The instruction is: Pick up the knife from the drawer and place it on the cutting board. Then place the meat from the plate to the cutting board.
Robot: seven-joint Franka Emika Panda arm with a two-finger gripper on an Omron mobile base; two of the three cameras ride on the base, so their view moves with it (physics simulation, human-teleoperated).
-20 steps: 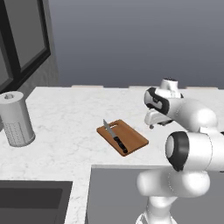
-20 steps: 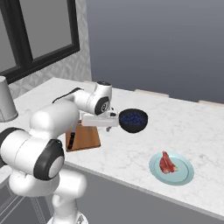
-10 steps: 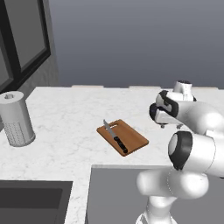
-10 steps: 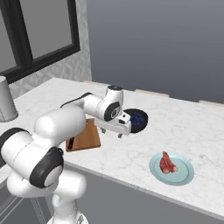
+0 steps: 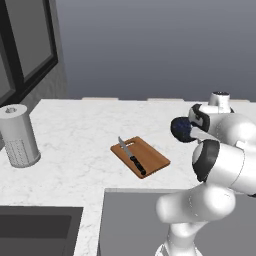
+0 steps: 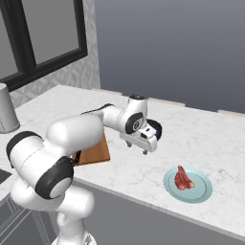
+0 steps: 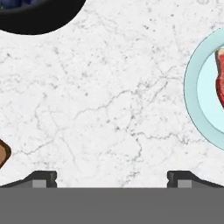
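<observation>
Gripper (image 6: 139, 146) jaws wide apart, empty, over bare counter (image 7: 109, 100) between board and plate | knife (image 5: 132, 156) flat on cutting board (image 5: 150, 161), left | meat (image 6: 183, 179) on plate (image 6: 201, 190), right near counter edge | dark bowl (image 5: 181, 129) just behind hand

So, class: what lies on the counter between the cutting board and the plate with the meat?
Bare marble. In the hand view, nothing lies between the cutting board corner and the plate; the dark bowl sits off to one side.
</observation>
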